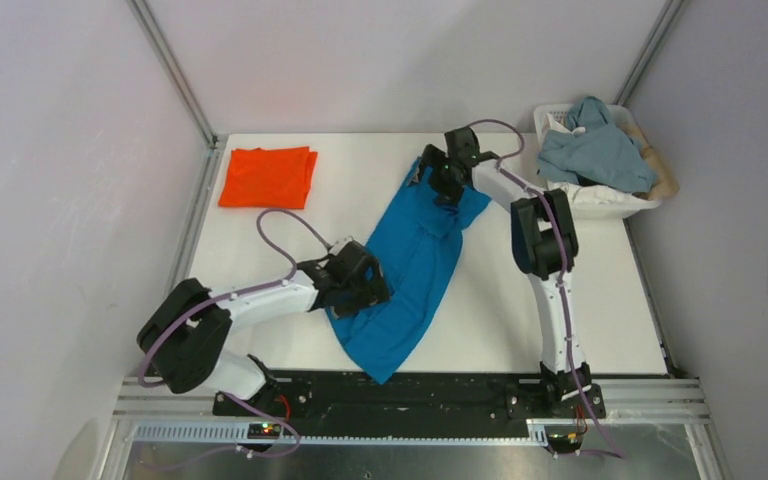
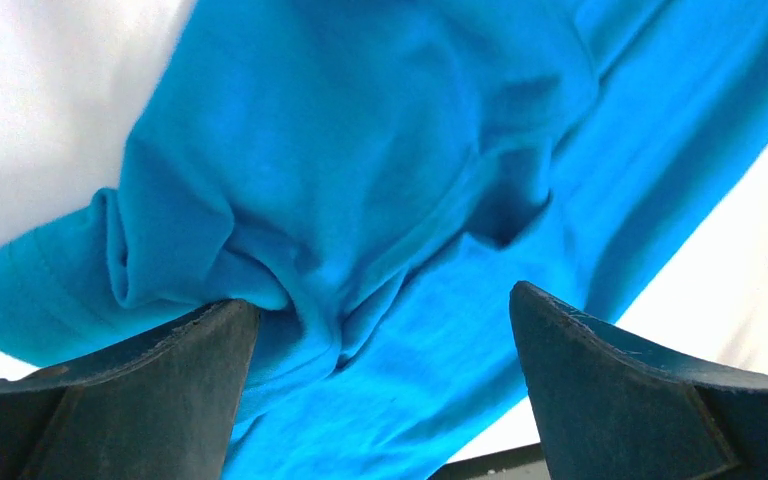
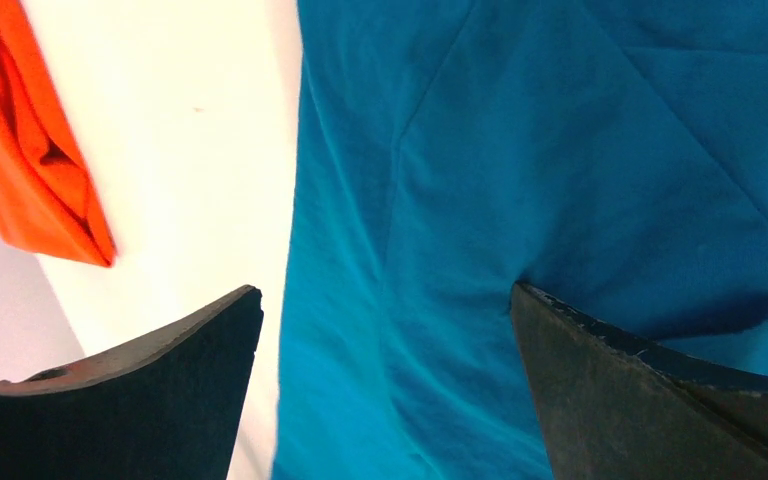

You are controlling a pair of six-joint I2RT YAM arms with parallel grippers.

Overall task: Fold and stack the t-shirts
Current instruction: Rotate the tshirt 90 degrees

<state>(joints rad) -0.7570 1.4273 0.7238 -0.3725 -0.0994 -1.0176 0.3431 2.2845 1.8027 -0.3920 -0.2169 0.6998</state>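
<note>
Blue tee (image 1: pixel 415 265): lies on the white counter (image 1: pixel 580 320) as a long, rumpled strip. It runs on a slant from the far middle toward the near edge, where its lower corner reaches almost to the rail in front of my bases. Not folded flat; creases and a loose overlap show along its far half.

Orange tee (image 1: pixel 268 177): folded into a compact rectangle at the far left corner of the counter, well apart from the blue one. My right wrist camera catches one edge of it (image 3: pixel 30 170) off to the side.

Left jaws: released, spread wide, low over the left edge of the blue tee about midway along it. In my wrist view a bunched sleeve or hem fold rolls up against the tip of one finger (image 2: pixel 140 390); the other finger is apart from it, with cloth lying slack between. Nothing pinched.

Right jaws: also released, wide apart, at the far end of the blue tee. Smooth blue cloth fills the gap between the fingers (image 3: pixel 650 400), and its straight left edge meets bare counter there.

Far right corner: a white basket (image 1: pixel 615 205) holding grey-blue cloth (image 1: pixel 595 150).
</note>
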